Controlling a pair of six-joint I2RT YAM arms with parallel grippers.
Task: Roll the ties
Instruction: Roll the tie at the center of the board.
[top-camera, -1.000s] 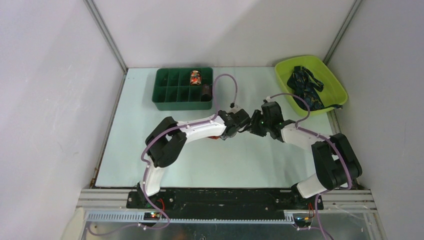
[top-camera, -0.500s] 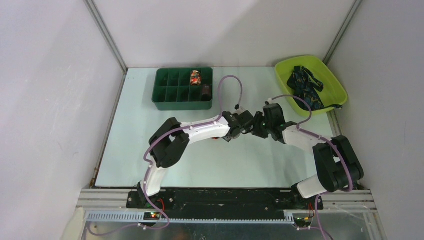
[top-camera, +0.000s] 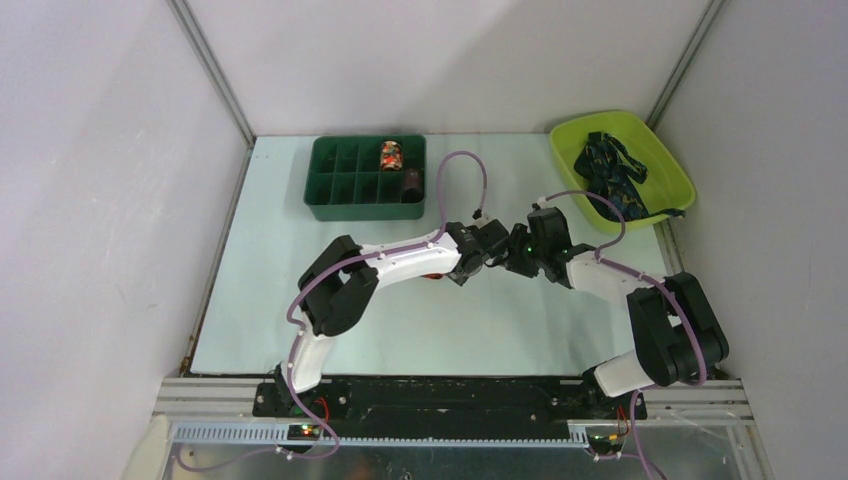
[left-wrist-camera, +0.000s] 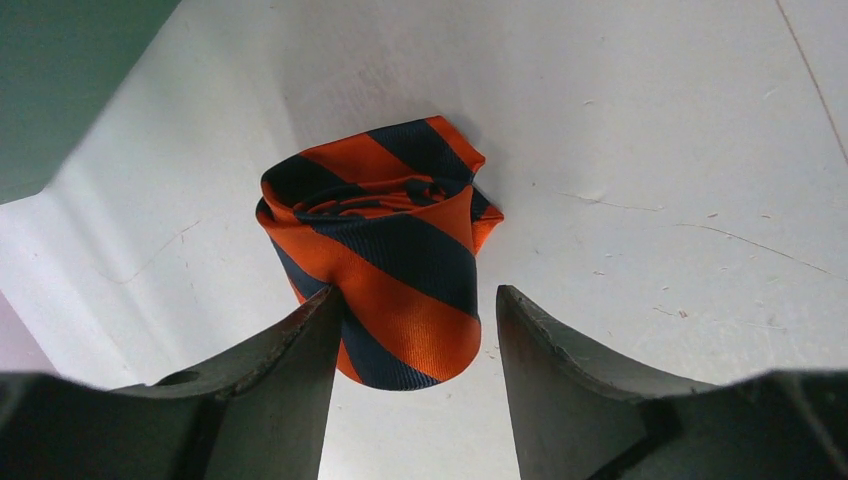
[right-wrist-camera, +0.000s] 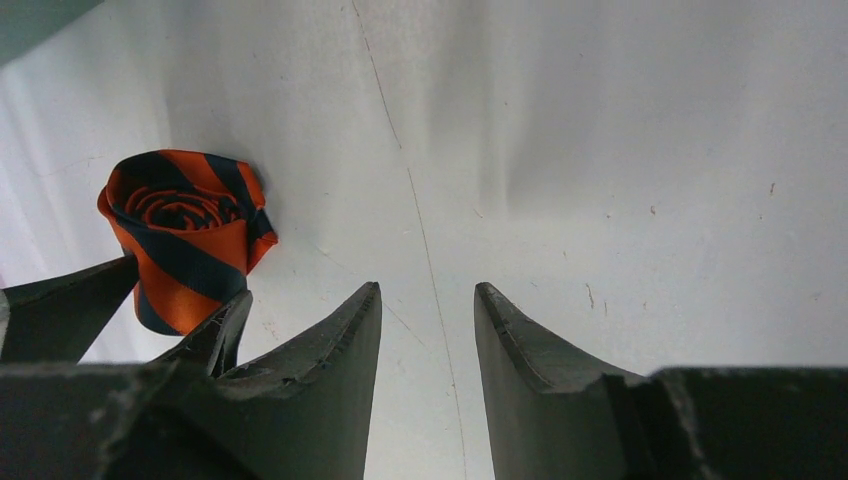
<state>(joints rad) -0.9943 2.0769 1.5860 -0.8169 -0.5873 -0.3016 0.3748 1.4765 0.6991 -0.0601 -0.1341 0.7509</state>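
The red-orange tie (left-wrist-camera: 385, 250), striped diagonally in dark navy, is standing on end as a tight roll on the pale table (left-wrist-camera: 650, 120), with its spiral facing up. In the left wrist view it is sitting at the centre and reaching down toward 6 o'clock. The left gripper (left-wrist-camera: 418, 292) is straddling its lower part with the jaws standing apart. The finger at 7 o'clock is lying against the cloth, while the finger at 5 o'clock is standing just clear of it, with a sliver of table showing between. In the right wrist view the same roll (right-wrist-camera: 185, 235) is sitting at 9 o'clock, with the left gripper's dark fingers (right-wrist-camera: 60, 305) flanking its base. The right gripper (right-wrist-camera: 427, 288) is hovering just beside the roll on its 3 o'clock side, jaws apart, with only bare table lying between them. From above, the two wrists are meeting near the middle of the table and are hiding the roll beneath them. A green tray (top-camera: 360, 211) of small compartments is sitting at 11 o'clock. It is holding a colourful roll (top-camera: 390, 155) toward its 1 o'clock corner and a dark roll (top-camera: 411, 182) at its 3 o'clock end. A lime bin (top-camera: 660, 160) is sitting at 2 o'clock, and navy ties (top-camera: 610, 175) are lying in it in a loose heap.
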